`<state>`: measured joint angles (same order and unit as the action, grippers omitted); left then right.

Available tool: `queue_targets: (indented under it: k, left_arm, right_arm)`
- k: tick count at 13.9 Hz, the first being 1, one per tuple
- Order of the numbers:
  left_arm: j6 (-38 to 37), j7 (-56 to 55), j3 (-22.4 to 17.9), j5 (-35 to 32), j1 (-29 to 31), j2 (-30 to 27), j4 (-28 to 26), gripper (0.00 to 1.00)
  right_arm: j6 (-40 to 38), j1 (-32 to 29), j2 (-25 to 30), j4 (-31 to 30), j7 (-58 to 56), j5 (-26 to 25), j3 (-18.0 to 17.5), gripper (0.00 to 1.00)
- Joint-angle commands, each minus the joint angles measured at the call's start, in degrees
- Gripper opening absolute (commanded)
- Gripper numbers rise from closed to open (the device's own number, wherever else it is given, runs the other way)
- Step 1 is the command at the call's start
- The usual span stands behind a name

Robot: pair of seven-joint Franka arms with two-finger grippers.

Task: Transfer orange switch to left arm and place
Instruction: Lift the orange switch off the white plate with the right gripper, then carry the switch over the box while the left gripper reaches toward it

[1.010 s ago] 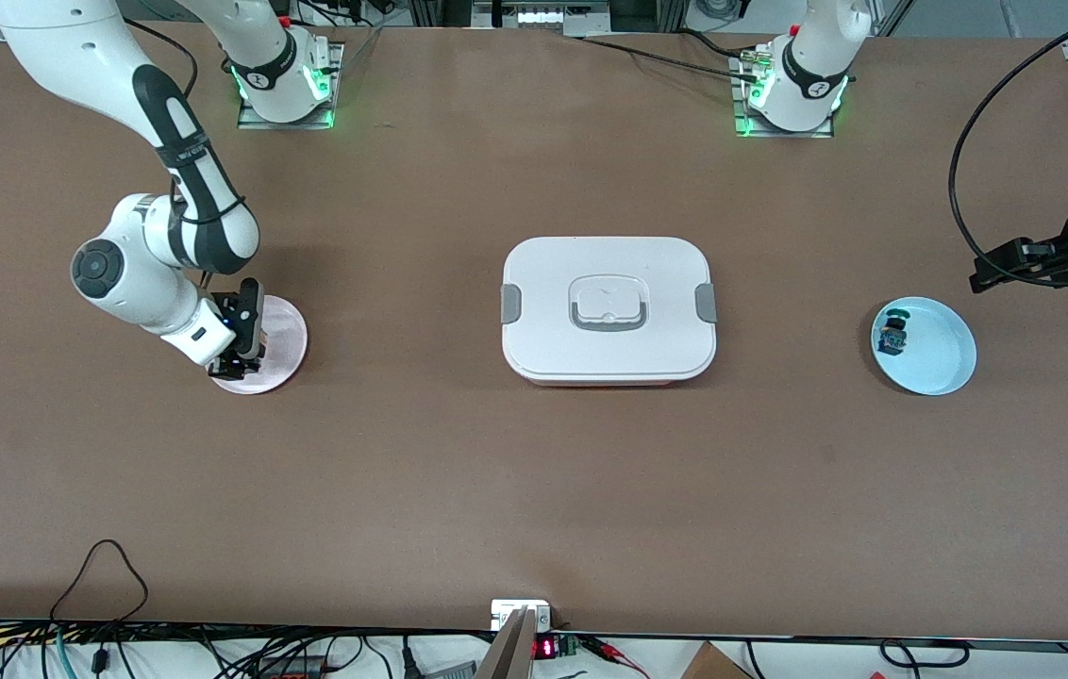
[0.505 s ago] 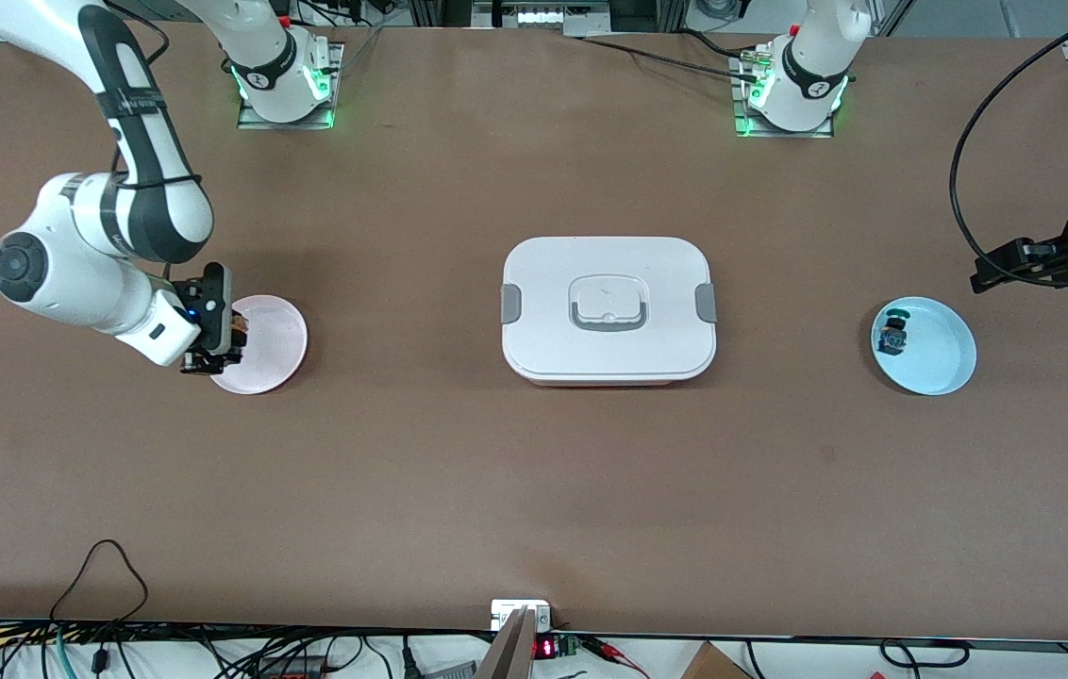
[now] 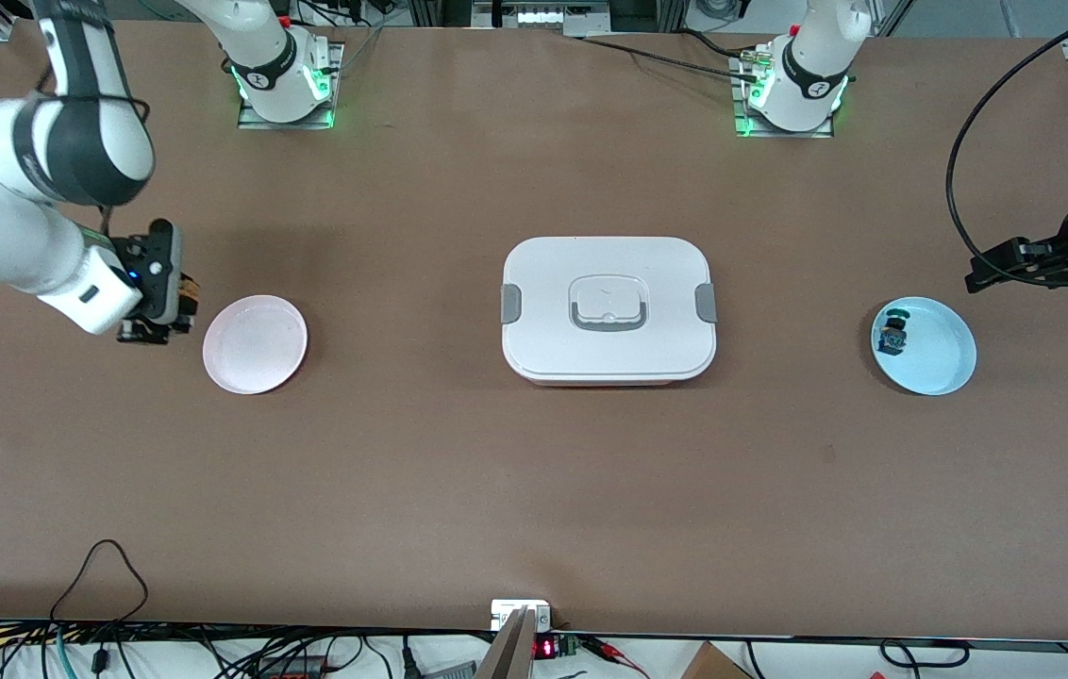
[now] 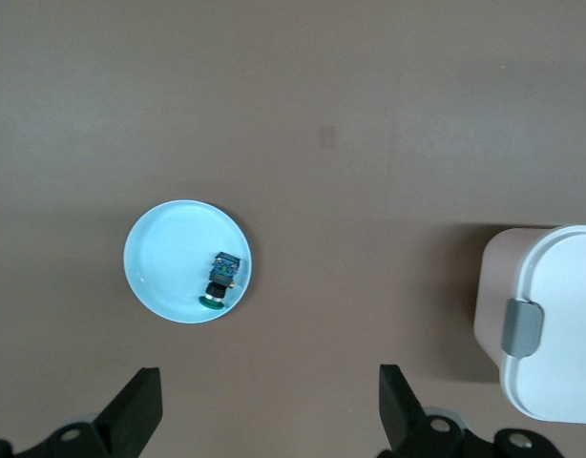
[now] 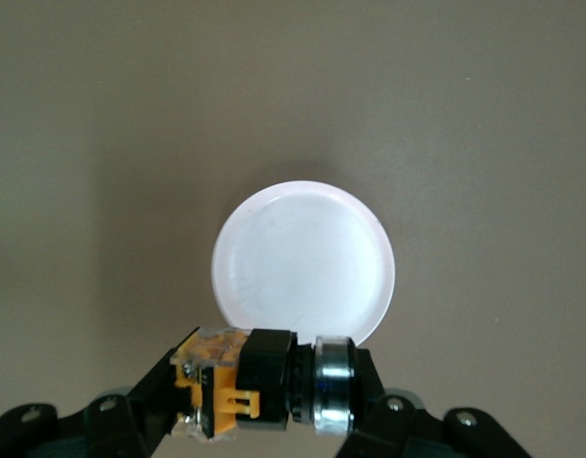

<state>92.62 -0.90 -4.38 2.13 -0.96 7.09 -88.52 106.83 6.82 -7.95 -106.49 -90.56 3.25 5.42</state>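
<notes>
My right gripper (image 3: 161, 316) hangs over the bare table beside the pink plate (image 3: 256, 344), toward the right arm's end. It is shut on the orange switch (image 3: 187, 290). In the right wrist view the orange switch (image 5: 260, 382) lies crosswise between the fingers of the right gripper (image 5: 264, 391), with its orange-and-black body and silver ring showing, and the pink plate (image 5: 303, 258) lies bare below. The white box (image 3: 608, 309) sits shut at the table's middle. My left gripper (image 3: 982, 275) waits open above the table beside the blue plate (image 3: 944, 358); between the fingers of the left gripper (image 4: 269, 415) there is nothing.
A green-capped switch (image 3: 892, 335) lies in the blue plate (image 4: 164, 253), where the green-capped switch (image 4: 219, 280) shows on its side. One grey-clipped end of the box (image 4: 555, 324) appears in the left wrist view. A black cable (image 3: 963, 160) arcs above the left arm's end.
My right gripper has risen off the pink plate with the orange switch and moved toward the right arm's end of the table. The plate now lies bare. The left arm has stayed put.
</notes>
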Motion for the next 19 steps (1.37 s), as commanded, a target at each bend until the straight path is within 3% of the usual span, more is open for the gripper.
queue_targets:
  k: [1,6,11,12,14,19]
  left_arm:
    - [0.01,0.9,0.25,1.39,-0.27,1.07,0.02,1.0]
    - [-0.51,0.99,0.43,1.39,-0.62,2.57,-0.16,1.0]
    - [-3.49,0.56,1.66,2.53,-0.62,2.31,-0.07,1.0]
    - [-6.03,0.03,1.75,6.1,-0.45,2.31,0.1,1.0]
    - [-8.68,-1.46,0.96,14.28,0.6,2.4,0.02,1.0]
    - [-10.36,-0.77,1.57,14.31,0.43,3.89,0.98,1.0]
  right_arm:
    - [-9.76,-0.14,1.09,6.36,2.22,-1.14,0.03,0.0]
    - [-25.51,0.74,2.58,16.74,9.08,-3.69,-0.76,0.0]
    - [-26.94,1.09,3.38,18.16,9.0,-3.61,-0.85,0.0]
    - [-27.02,1.09,3.38,18.16,8.74,-3.61,-1.37,0.0]
    - [-27.55,0.65,2.24,18.07,7.77,-1.77,-1.55,0.01]
    - [-27.99,0.56,-0.22,17.29,7.68,11.04,-1.46,0.01]
